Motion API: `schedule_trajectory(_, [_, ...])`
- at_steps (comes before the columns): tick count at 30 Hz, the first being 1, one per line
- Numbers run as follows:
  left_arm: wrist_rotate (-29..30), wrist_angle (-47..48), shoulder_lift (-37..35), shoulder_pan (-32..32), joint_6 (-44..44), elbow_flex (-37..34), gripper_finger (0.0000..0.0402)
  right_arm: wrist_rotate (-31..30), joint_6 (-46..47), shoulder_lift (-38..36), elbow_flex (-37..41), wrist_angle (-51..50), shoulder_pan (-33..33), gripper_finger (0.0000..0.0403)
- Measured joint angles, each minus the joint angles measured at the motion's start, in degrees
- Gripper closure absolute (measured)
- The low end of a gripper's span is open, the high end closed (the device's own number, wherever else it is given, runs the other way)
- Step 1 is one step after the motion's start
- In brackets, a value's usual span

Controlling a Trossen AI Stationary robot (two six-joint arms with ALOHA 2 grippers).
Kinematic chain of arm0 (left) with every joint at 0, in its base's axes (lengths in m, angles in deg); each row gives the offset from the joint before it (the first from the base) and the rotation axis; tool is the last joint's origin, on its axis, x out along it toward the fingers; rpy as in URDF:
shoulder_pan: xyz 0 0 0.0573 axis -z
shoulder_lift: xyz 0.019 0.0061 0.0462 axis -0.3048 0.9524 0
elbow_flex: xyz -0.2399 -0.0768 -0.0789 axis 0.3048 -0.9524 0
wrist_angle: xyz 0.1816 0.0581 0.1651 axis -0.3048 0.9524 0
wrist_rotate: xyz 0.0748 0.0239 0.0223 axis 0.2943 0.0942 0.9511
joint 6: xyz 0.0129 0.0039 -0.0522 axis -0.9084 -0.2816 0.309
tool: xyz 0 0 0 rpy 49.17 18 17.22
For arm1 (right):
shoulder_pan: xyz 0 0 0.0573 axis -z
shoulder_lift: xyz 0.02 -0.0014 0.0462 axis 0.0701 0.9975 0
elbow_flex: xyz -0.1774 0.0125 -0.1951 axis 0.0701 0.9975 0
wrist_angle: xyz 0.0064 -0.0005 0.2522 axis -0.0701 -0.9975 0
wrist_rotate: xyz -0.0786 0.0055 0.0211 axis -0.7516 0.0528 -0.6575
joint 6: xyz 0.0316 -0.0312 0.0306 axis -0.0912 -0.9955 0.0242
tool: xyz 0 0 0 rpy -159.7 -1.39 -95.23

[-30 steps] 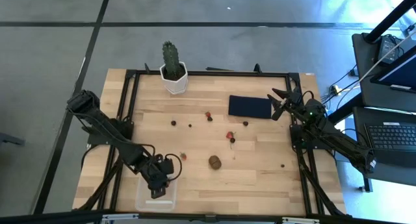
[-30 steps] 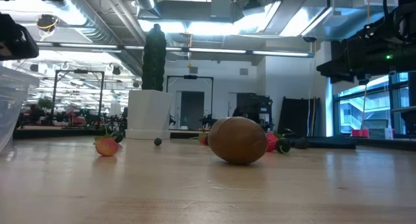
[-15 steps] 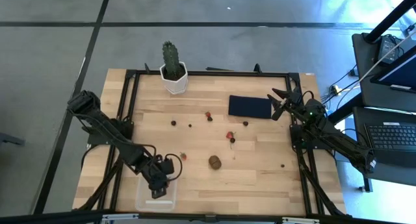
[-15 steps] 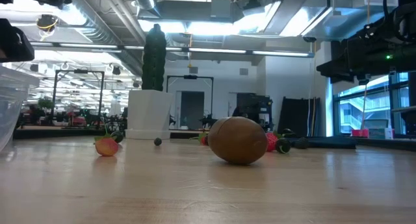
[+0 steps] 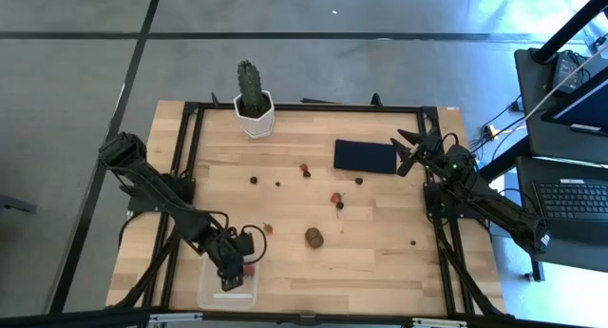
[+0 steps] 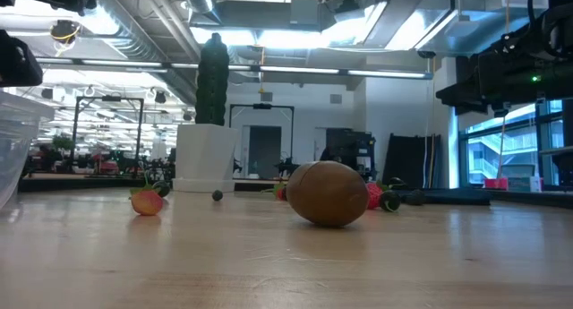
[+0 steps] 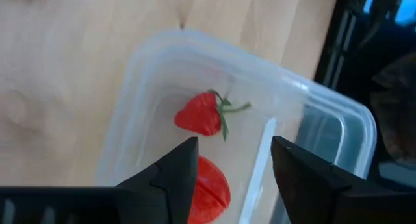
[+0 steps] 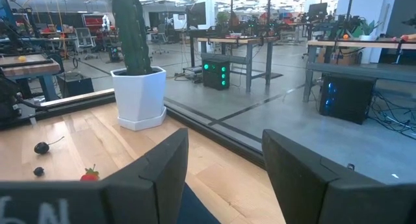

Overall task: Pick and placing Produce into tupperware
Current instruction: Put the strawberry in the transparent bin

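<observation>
Wooden table (image 5: 380, 261) with scattered fruit; the left gripper (image 5: 234, 267) hangs over the clear tub (image 5: 228, 290) at the near edge.

From the left wrist, its fingers (image 7: 170, 175) stand apart and empty above the tub (image 7: 312, 120), where two strawberries (image 7: 199, 114) lie on the bottom. A brown kiwi (image 5: 313, 237) sits mid-table, well apart from the tub, with a small strawberry (image 6: 146, 201) between them and dark berries (image 5: 254, 180) and more red fruit (image 5: 335, 198) farther back near the navy mat (image 5: 365, 156) and potted cactus (image 5: 253, 102). The right gripper (image 5: 408, 149) waits beside the mat, its fingers (image 8: 149, 178) spread and empty.
</observation>
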Motion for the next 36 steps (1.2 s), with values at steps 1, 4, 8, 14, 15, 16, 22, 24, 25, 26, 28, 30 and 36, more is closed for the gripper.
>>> schedule_trajectory(1, [-0.87, 0.00, 0.00, -0.09, -0.27, 0.00, 0.0207, 0.00, 0.00, 0.00, 0.02, 0.00, 0.02, 0.0205])
schedule_trajectory(4, [-1.84, 0.62, 0.00, -0.12, -1.27, 0.00, 0.0184, 0.00, 0.12, 0.00, 0.00, 0.00, 0.00, 0.0205])
schedule_trajectory(8, [-2.10, 0.66, -0.02, -1.17, -1.32, 0.00, 0.0155, 0.00, 0.14, 0.00, 0.02, 0.01, 0.02, 0.0205])
schedule_trajectory(14, [-4.34, 0.40, -0.62, -3.88, -4.91, 0.00, 0.0140, 0.00, 0.09, 0.00, 0.01, 0.00, 0.01, 0.0205])
schedule_trajectory(15, [-4.47, 0.62, -0.88, -4.22, -5.92, -0.02, 0.0140, 0.00, 0.08, 0.00, 0.02, 0.00, 0.00, 0.0205])
schedule_trajectory(16, [-4.56, 0.80, -1.29, -4.52, -6.99, -0.04, 0.0141, 0.00, 0.08, 0.00, 0.02, 0.00, 0.02, 0.0205])
schedule_trajectory(22, [-4.83, 0.74, -3.78, -7.14, -10.33, -0.02, 0.0146, 0.01, 0.14, 0.00, 0.01, -0.02, 0.00, 0.0205])
schedule_trajectory(24, [-4.83, 0.78, -4.21, -8.14, -10.37, -0.02, 0.0146, 0.00, 0.14, 0.00, 0.02, -0.04, 0.02, 0.0205])
schedule_trajectory(25, [-4.83, 0.75, -4.24, -8.73, -10.43, -0.02, 0.0146, 0.02, 0.15, 0.00, 0.00, -0.04, 0.01, 0.0205])
schedule_trajectory(26, [-4.83, 0.87, -4.24, -9.38, -11.02, -0.02, 0.0146, 0.02, 0.11, 0.00, 0.00, -0.04, 0.01, 0.0205])
schedule_trajectory(28, [-4.82, 0.83, -4.24, -10.54, -14.69, -0.02, 0.0146, 0.02, 0.09, 0.00, 0.00, -0.04, 0.00, 0.0205])
schedule_trajectory(30, [-4.79, 0.85, -4.24, -11.79, -18.19, -0.02, 0.0146, 0.01, 0.08, 0.00, 0.00, -0.04, 0.00, 0.0205])
schedule_trajectory(36, [-4.79, 0.27, -4.24, -15.77, -19.51, -0.02, 0.0146, 0.02, 0.07, 0.00, 0.02, -0.04, 0.02, 0.0205])
